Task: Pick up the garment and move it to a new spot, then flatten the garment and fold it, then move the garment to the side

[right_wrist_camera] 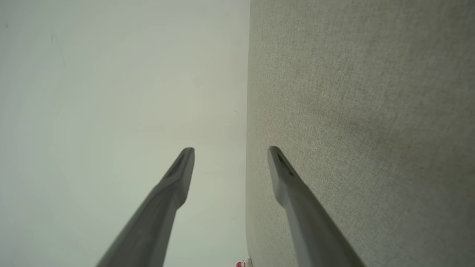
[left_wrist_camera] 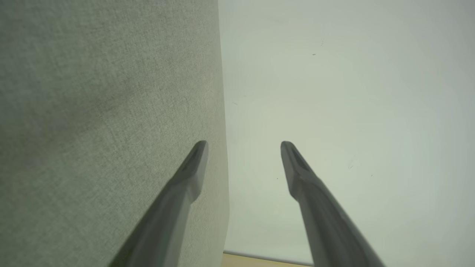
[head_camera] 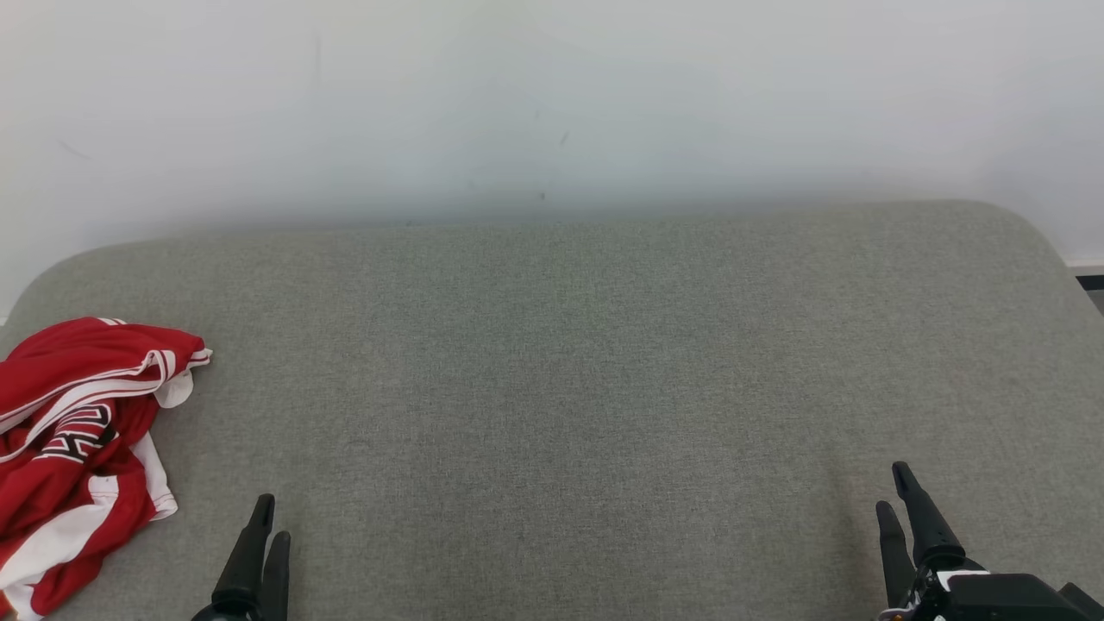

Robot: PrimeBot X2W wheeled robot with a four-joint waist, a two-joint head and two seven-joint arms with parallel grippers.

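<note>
The garment [head_camera: 78, 448] is a red jersey with white trim and dark lettering, lying crumpled at the far left of the grey upholstered surface [head_camera: 561, 388]. My left gripper [head_camera: 272, 517] stands at the lower left, just right of the garment and apart from it. In the left wrist view its fingertips [left_wrist_camera: 244, 146] are apart with nothing between them. My right gripper [head_camera: 893, 492] is at the lower right, far from the garment. Its fingertips [right_wrist_camera: 231, 152] are also apart and empty. A sliver of red garment [right_wrist_camera: 239, 264] shows at the bottom edge of the right wrist view.
A pale wall [head_camera: 552, 103] rises behind the grey surface, whose back corners are rounded. A wide stretch of bare grey fabric lies between the two grippers and runs to the back edge.
</note>
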